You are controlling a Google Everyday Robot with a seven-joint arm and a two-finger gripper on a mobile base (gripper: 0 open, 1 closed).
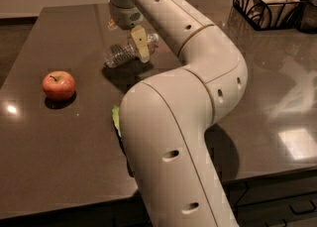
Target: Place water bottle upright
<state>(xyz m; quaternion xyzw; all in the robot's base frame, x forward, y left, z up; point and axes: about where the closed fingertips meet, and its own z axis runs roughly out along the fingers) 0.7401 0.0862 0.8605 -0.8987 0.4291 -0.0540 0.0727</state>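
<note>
Open above the water bottle [119, 55], which lies crosswise, the gripper [141, 52] hangs over the far-left part of the dark table [49, 171]. It sits at the end of the arm [198, 57], which sweeps through the middle of the view.

Claw state: the near finger [140, 42] lies across the bottle's middle and the far one shows partly beyond it. The claw is still wide open, just starting to close, and the bottle rests on the tabletop.

Orientation: the long axis is close to level, running from low left to upper right in the view, with the right end a little higher. The left end looks ribbed and rounded. I cannot tell which end carries the cap.

Step in hand, as I judge it: close the fingers on the lying bottle to grasp it.
- After that, lift it and rotate the wrist until the axis stands plumb, base downward.
- Lower until the base meets the table flat before letting go; a tilted release would let a light bottle topple or roll.
- Keep the set-down spot away from the red apple [58, 85], which sits well to the left.

A green packet edge [116, 117] shows nearer, mostly hidden by the arm. A wire basket [267, 3] stands at the far right.
</note>
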